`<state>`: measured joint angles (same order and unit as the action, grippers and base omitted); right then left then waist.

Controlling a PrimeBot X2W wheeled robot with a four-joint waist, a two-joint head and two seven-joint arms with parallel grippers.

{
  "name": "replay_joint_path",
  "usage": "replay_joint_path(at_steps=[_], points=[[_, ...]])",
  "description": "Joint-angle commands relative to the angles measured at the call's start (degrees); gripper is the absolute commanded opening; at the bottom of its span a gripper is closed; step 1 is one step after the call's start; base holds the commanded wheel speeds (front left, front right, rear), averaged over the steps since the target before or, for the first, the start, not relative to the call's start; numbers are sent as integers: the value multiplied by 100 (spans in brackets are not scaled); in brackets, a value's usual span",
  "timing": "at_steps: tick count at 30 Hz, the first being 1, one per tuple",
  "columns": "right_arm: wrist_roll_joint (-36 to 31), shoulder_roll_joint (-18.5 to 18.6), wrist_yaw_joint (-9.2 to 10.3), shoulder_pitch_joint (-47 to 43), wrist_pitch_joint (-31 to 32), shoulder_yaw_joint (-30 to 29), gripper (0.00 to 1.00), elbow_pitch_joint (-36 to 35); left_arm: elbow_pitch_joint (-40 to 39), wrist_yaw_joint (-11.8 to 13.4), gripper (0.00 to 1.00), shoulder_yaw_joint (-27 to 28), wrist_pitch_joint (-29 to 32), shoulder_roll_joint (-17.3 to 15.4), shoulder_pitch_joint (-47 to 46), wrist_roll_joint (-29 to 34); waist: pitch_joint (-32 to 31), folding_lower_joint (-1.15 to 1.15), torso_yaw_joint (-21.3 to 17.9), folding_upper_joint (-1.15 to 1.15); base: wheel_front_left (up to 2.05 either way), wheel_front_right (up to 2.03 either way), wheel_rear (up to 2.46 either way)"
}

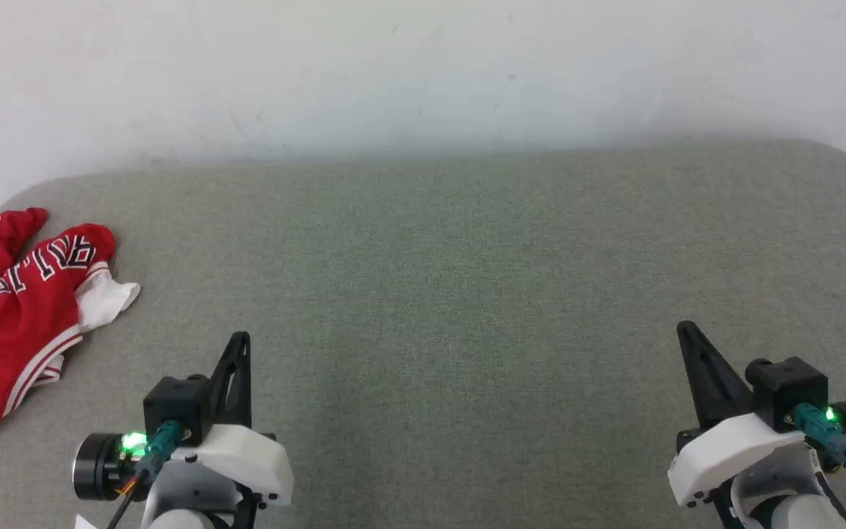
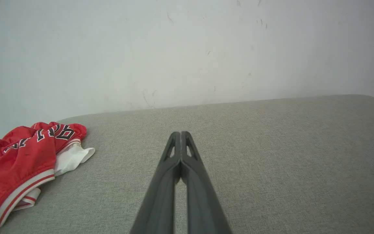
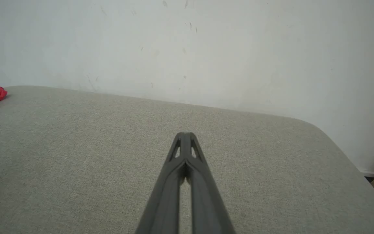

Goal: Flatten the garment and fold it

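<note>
At the left edge of the grey padded table [image 1: 423, 242], the garment [image 1: 15, 323] lies as a crumpled red heap, and part of it goes past the left border of the head view. From the left gripper [image 1: 241, 339] it lies to the left and a little farther. From the right gripper [image 1: 685, 328] it is well apart, across nearly the whole width of the table. So the left arm is clearly the nearer one, and the first reach is probably its work.

The heap is longer than it is wide. Its long axis runs from near to far and leans a little to the right at the far end, where black letters with a white outline show. A white sleeve [image 1: 109, 300] sticks out from the right side of the heap, toward the left gripper, and it looks like the easiest part to catch.

Both grippers are over the near part of the table with their two dark fingers pressed together, holding nothing, so they must open before any grasp. Between the left gripper and the garment lies only the table's cloth. A pale wall [image 1: 423, 66] stands behind the table.
</note>
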<state>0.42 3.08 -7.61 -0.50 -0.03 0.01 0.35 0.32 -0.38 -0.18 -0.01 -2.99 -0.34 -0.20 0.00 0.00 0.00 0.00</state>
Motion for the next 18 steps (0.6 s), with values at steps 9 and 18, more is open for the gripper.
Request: replay_joint_path(at_steps=[9, 18], points=[[-42, -21, 12, 50, 3, -1, 0, -35, -32, 38, 0, 18, 1, 12, 34, 20, 0, 0, 0, 0, 0, 0, 0], [-42, -21, 12, 50, 3, -1, 0, -35, -32, 38, 0, 18, 1, 12, 34, 20, 0, 0, 0, 0, 0, 0, 0]])
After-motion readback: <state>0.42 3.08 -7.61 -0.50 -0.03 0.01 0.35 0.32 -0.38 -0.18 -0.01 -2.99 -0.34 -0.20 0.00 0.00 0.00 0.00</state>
